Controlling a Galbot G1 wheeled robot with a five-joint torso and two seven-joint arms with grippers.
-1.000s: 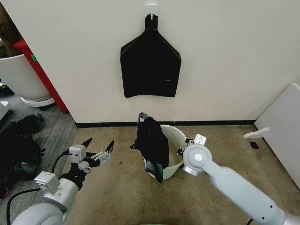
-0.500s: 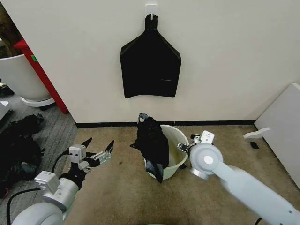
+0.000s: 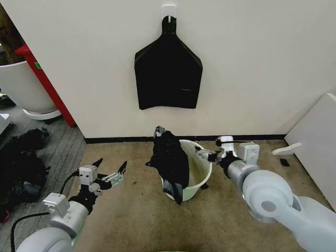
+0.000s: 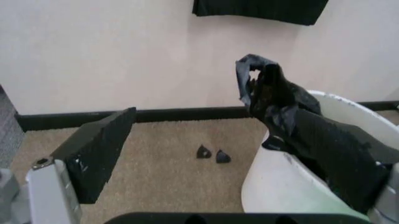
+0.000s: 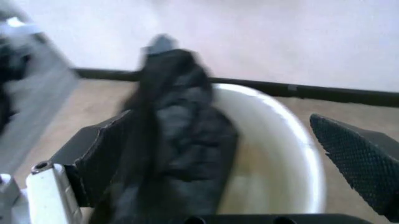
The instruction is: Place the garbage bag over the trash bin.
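The head camera looks forward and down from above at the carpet and wall, from some way back, with both arms rising from the lower edge. The left wrist camera sits well above the floor, facing the wall past its own left gripper (image 4: pixel 249 154), close beside the trash bin (image 4: pixel 281 186). The right wrist camera looks along its right gripper (image 5: pixel 231 158) into the bin mouth at close range; its picture appears smeared. All three views share the bin and the garbage bag (image 3: pixel 170 160) draped over its rim.
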